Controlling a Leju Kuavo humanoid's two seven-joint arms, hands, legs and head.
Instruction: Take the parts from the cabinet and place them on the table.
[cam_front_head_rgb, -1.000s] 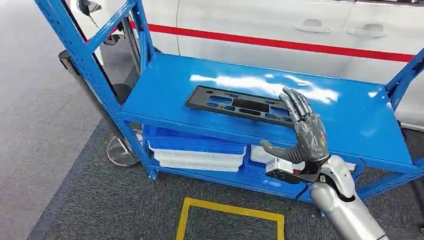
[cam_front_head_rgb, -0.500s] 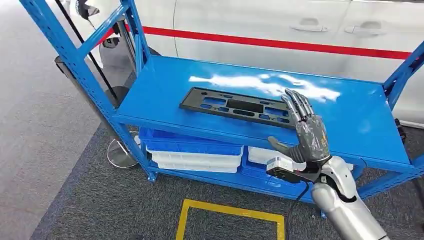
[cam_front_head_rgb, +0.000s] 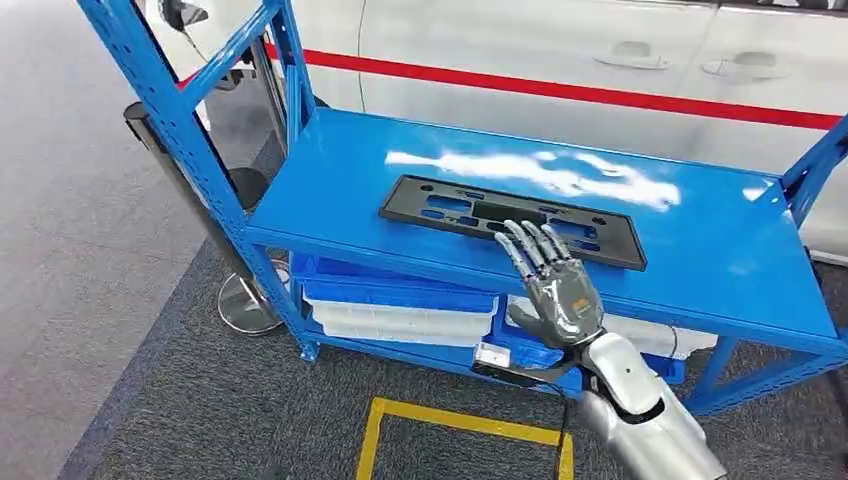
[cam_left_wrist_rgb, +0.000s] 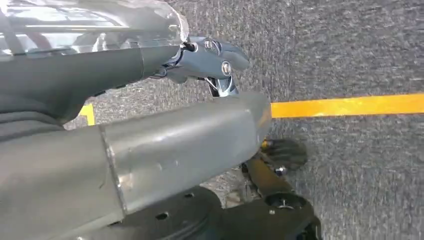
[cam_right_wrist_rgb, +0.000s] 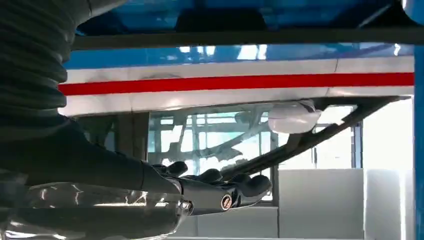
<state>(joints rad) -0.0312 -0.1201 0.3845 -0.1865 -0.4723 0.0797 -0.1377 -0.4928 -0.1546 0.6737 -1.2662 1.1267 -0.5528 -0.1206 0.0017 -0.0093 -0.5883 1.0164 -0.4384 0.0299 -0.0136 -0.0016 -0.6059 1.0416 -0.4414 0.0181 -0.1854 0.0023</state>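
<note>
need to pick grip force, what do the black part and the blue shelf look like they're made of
Black part: probably moulded plastic, matte, with crisp rectangular cutouts and no shine. Blue shelf: likely painted sheet metal, glossy, with bright reflections across its top and perforated uprights. The right hand hovers open near the part.

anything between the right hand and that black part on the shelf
Nothing visible. The right hand hovers open at the front edge of the blue shelf, its fingertips over the near edge of the black part, which lies flat and alone on the shelf top.
</note>
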